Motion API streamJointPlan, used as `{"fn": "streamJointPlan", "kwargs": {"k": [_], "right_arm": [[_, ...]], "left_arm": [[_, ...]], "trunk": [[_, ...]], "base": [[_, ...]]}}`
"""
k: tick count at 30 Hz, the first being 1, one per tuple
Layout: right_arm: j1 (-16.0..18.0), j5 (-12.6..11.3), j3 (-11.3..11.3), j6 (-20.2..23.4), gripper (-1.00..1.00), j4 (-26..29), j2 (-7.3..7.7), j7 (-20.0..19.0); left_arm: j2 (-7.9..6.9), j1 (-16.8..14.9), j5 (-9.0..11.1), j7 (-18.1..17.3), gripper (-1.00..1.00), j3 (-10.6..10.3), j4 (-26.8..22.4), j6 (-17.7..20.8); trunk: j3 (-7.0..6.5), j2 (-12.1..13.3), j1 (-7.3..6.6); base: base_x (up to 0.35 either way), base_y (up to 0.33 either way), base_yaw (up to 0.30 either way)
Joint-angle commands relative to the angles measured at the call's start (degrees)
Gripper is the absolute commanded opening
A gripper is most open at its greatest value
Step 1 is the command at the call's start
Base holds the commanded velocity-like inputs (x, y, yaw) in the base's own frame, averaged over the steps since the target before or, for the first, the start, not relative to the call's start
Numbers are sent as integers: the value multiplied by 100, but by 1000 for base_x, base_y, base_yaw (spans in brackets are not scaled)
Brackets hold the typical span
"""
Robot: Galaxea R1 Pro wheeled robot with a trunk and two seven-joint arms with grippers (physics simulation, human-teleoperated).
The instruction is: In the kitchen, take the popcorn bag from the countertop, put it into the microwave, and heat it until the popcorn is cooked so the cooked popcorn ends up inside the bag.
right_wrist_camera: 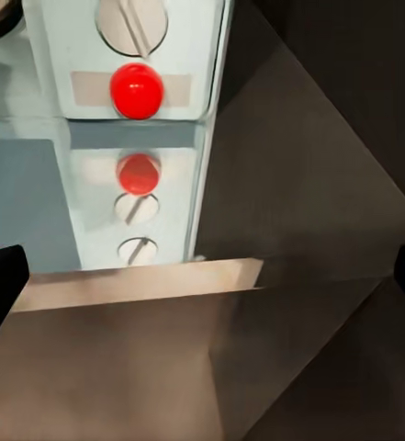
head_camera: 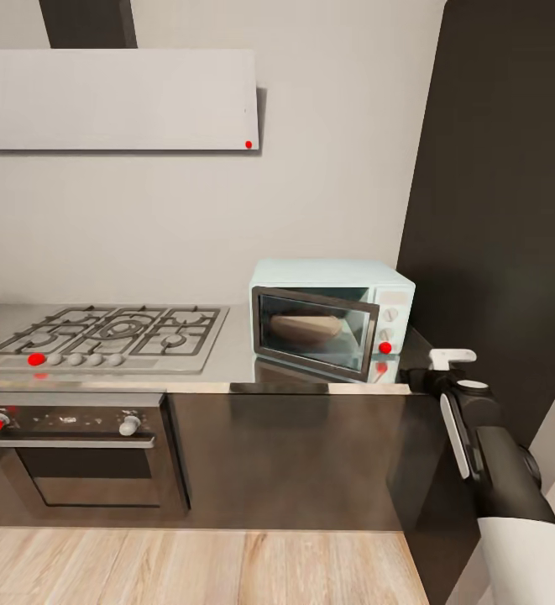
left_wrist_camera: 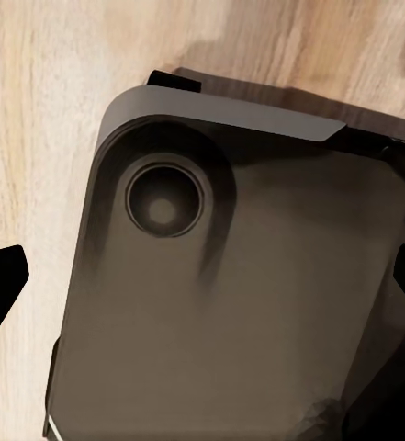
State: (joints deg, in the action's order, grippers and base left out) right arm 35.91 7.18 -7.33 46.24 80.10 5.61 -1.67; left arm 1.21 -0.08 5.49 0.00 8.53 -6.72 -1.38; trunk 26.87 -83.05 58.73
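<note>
Spread apart, my right pincer (head_camera: pixel 450 357) hangs just right of the microwave (head_camera: pixel 332 315), near the front edge of the countertop (head_camera: pixel 227 370), its dark fingertips (right_wrist_camera: pixel 0 289) wide at either side of the red light (right_wrist_camera: pixel 136 90). Behind the slightly ajar door (head_camera: pixel 313 332) I make out a tan bag (head_camera: pixel 305 328). My left pincer (left_wrist_camera: pixel 202 285), also spread, points down at the wood floor (left_wrist_camera: pixel 37 138).
</note>
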Motion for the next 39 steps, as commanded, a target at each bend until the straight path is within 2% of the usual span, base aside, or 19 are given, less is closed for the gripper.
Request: {"fn": "streamJointPlan", "kwargs": {"k": [1,6,34,39], "right_arm": [[4,44,6,27,100,15,1,-18],[4,40,30,-42,100,31,-6,-26],[4,-40,50,-120,100,32,-53,-37],[4,-42,49,-686,100,-50,-69,-497]], "left_arm": [[2,-1,58,0,100,10,-3,-11],[-3,-1,65,0,100,2,3,-8],[-2,-1,66,0,100,7,4,-11],[2,-1,66,0,100,8,4,-11]], "trunk": [[6,-3,0],[6,-3,0],[6,-3,0],[6,-3,0]], "base": [[0,0,0],[39,0,0],[173,0,0],[10,0,0]]}}
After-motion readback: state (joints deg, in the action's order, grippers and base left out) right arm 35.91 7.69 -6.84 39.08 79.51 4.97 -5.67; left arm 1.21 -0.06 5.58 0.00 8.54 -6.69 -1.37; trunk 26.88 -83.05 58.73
